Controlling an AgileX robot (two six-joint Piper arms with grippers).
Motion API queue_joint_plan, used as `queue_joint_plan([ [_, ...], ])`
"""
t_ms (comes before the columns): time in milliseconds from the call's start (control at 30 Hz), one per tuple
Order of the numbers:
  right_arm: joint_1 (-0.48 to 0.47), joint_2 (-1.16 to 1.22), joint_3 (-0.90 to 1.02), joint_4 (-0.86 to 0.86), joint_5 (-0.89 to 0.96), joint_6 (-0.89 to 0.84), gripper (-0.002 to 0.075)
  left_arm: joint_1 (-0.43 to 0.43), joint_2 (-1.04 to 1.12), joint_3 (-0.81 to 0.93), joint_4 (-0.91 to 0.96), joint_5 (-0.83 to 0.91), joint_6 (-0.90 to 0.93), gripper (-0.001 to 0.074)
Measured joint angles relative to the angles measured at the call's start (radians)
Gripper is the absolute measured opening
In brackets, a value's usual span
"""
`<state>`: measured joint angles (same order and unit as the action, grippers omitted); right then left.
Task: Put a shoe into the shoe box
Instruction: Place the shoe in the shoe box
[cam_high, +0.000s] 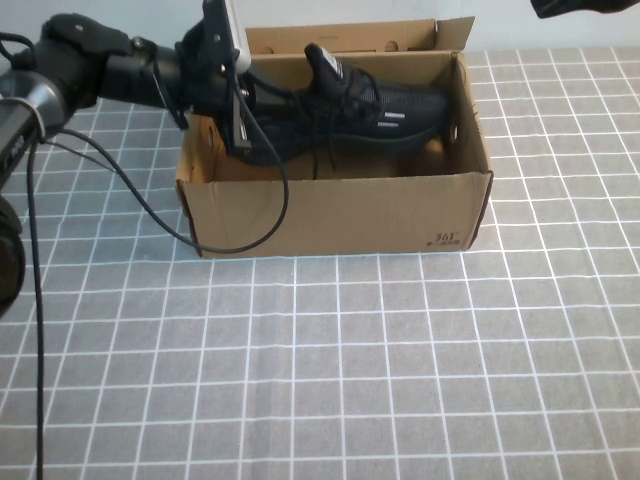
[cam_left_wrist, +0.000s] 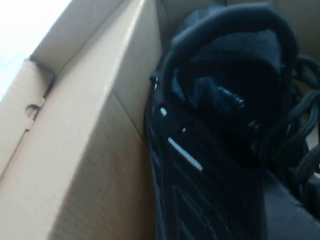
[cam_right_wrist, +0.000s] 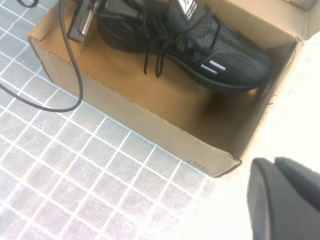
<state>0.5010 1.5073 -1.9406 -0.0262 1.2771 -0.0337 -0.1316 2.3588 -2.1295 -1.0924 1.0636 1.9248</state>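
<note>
From above, the shoe (cam_high: 360, 115) lies inside the box (cam_high: 330, 210) on the tabletop (cam_high: 400, 380), heel clamped in the left claw (cam_high: 240, 135) at the box's left end; the right claw (cam_high: 585, 8), shut and empty, is raised near the far right edge. At the left wrist, the heel (cam_left_wrist: 210, 150) crowds the cardboard wall. From the right wrist, loose laces (cam_right_wrist: 155, 57) trail: lifting away unreleased could drag the shoe back out.
</note>
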Motion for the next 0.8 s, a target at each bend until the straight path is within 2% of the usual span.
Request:
queue_joint_plan([
  [800, 0.000, 0.026, 0.001, 0.078, 0.000, 0.001, -0.0016, -0.006, 0.062, -0.005, 0.044, -0.014, 0.072, 0.0023],
])
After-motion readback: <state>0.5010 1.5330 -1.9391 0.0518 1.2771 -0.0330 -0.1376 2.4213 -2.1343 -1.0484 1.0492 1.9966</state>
